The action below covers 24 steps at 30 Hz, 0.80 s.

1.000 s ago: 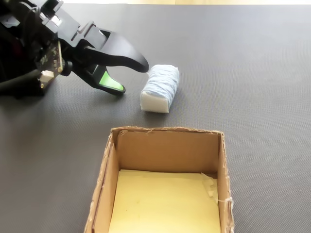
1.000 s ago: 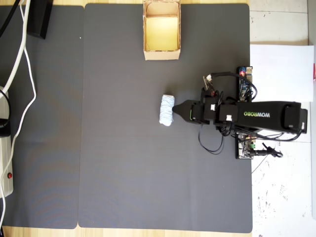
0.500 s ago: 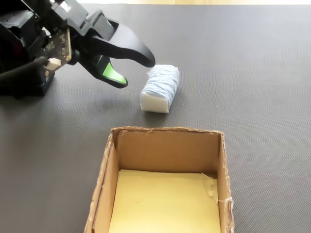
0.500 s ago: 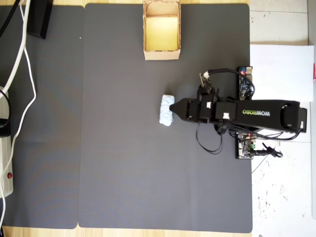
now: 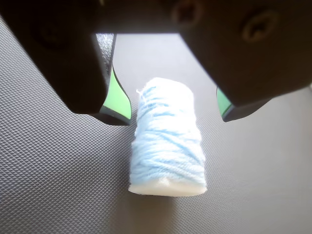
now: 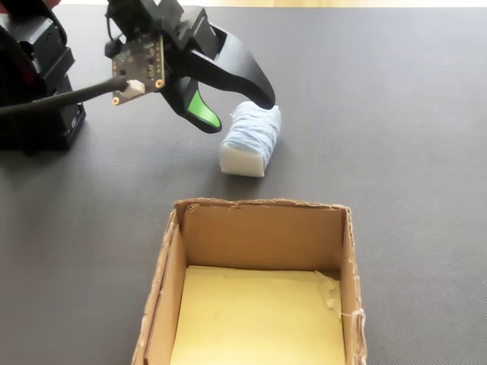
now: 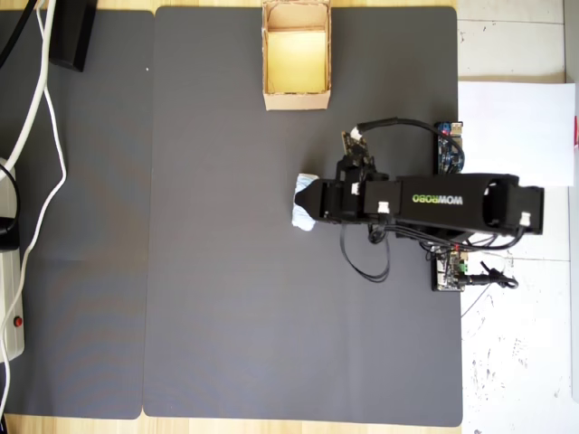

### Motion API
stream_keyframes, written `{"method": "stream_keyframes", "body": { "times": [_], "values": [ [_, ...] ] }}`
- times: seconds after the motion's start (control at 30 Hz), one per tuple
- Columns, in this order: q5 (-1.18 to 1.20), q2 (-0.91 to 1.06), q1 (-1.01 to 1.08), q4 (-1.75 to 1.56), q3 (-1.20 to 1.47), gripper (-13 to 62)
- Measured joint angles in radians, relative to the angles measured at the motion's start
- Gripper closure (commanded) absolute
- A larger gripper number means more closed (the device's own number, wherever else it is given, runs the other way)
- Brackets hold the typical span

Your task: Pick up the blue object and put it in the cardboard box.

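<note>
Nearby — cardboard box [image 6: 251, 228], unobstructed mat [image 6: 396, 114]

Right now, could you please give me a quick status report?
End effector open, straddling blue yarn roll. Roll lying on mat, ungrasped. Cardboard box empty, path clear.

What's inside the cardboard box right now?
Nothing shows inside the cardboard box: only its bare yellowish floor. The fixed view cuts off the near end. The blue roll lies on the mat outside, under the open pincer.
</note>
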Motion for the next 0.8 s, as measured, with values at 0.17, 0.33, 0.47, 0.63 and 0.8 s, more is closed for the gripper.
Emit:
{"method": "stream_keyframes", "body": {
  "times": [0.17,0.33,0.47,0.63,0.8],
  "values": [
    [-0.003,-0.077,0.005,0.014,-0.041,16.0],
    [-0.005,-0.183,0.006,0.025,-0.094,16.0],
    [-0.003,-0.247,0.008,0.026,-0.146,16.4],
    [-0.023,-0.296,0.008,0.049,-0.184,20.0],
    [-0.023,-0.316,0.008,0.057,-0.206,28.1]
  ]
}}
